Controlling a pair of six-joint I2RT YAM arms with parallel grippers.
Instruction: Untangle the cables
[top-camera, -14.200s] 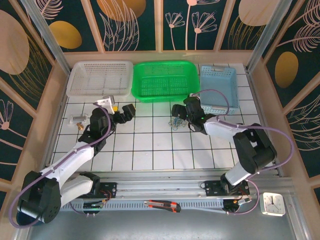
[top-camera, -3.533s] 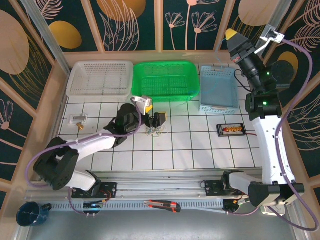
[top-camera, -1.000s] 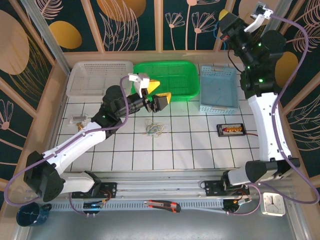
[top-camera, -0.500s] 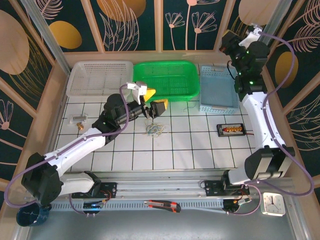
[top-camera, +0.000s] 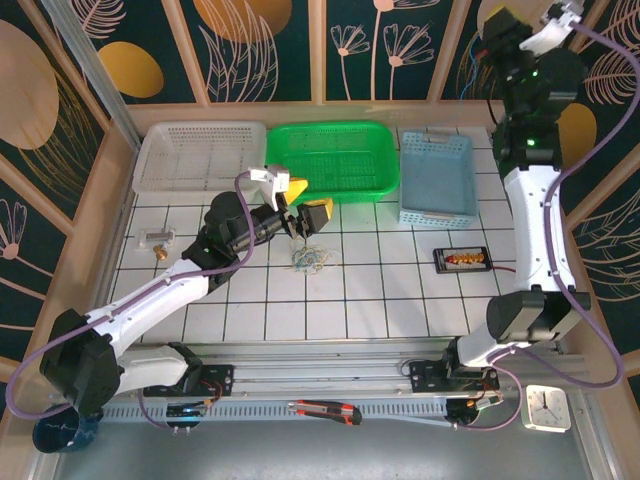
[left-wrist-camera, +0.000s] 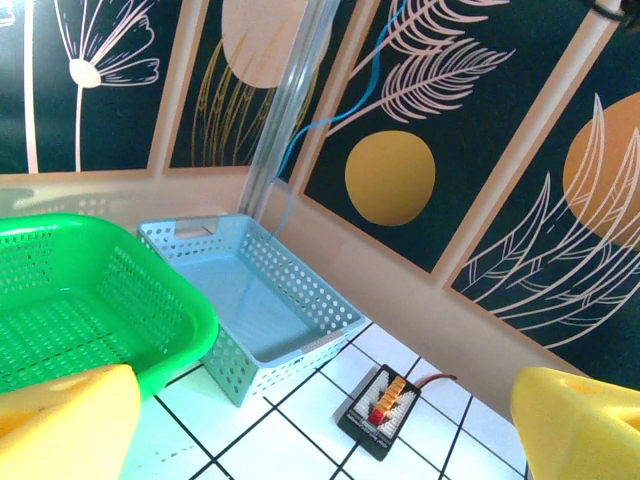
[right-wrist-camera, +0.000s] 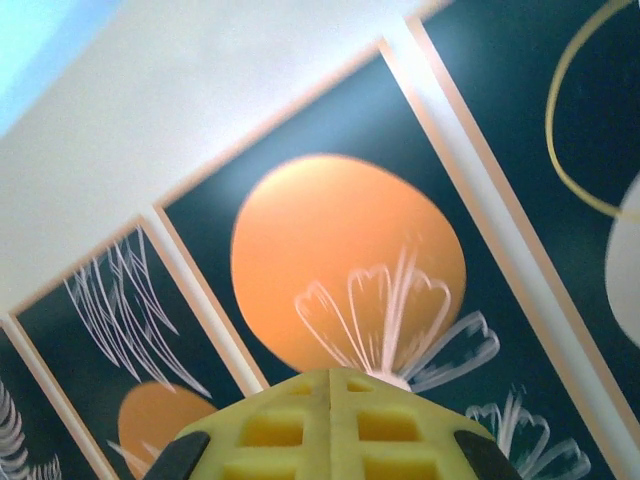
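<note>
Left gripper (top-camera: 308, 203), jaws wide, hovers well above the cables (top-camera: 312, 258), mid-tabletop.
Approach step, I'd say: next, tip down and pinch one strand.

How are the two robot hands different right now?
The left gripper is open; the right gripper is shut. The left gripper sits lower, well above the cables; the right gripper is high up. Both have yellow fingers.

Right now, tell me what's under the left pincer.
The knotted cables lie on the tiled table beneath the open left pincer. The pincer covers the clump's far edge, but they don't touch.
</note>
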